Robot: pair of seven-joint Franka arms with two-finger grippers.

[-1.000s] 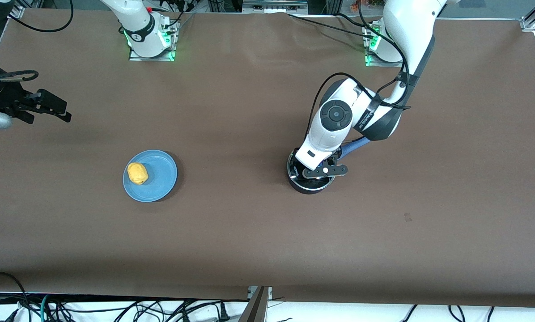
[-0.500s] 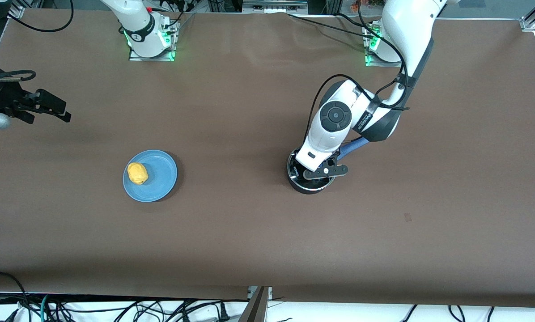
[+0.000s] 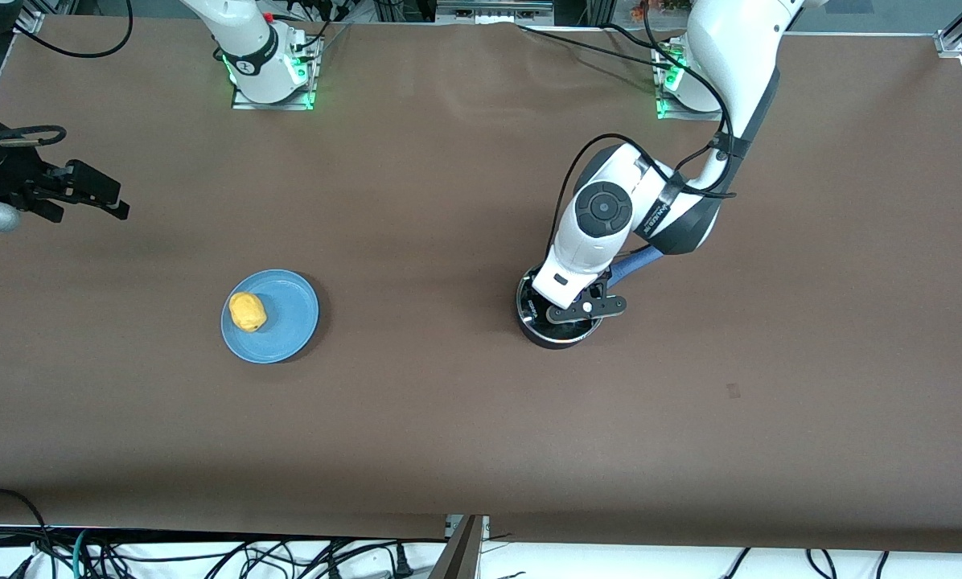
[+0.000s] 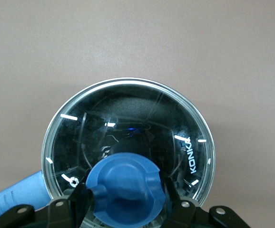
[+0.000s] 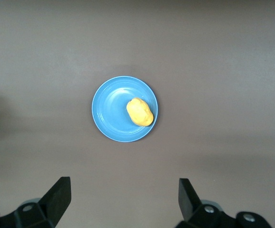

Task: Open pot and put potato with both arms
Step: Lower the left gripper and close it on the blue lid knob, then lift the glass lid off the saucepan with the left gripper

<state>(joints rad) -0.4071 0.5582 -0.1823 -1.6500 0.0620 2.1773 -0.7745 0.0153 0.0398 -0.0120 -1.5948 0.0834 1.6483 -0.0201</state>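
Observation:
The black pot (image 3: 552,336) stands toward the left arm's end of the table, its blue handle (image 3: 639,263) pointing toward the robots' bases. Its glass lid (image 4: 128,118) is on. My left gripper (image 4: 127,195) is down on the lid and shut on the lid's blue knob (image 4: 128,183), a finger pressed to each side; the front view shows this gripper (image 3: 573,312) over the pot. The yellow potato (image 3: 247,311) lies on a blue plate (image 3: 288,318). My right gripper (image 3: 99,197) waits open and empty, high over the table's edge at the right arm's end, looking down on the potato (image 5: 140,111).
The blue plate (image 5: 110,111) sits toward the right arm's end, well apart from the pot. Bare brown table lies between plate and pot. The arms' bases (image 3: 268,68) stand along the table's edge farthest from the front camera, and cables hang below its nearest edge.
The left gripper's fingers have closed onto the lid's knob. The lid, pot, potato and right arm stay where they were.

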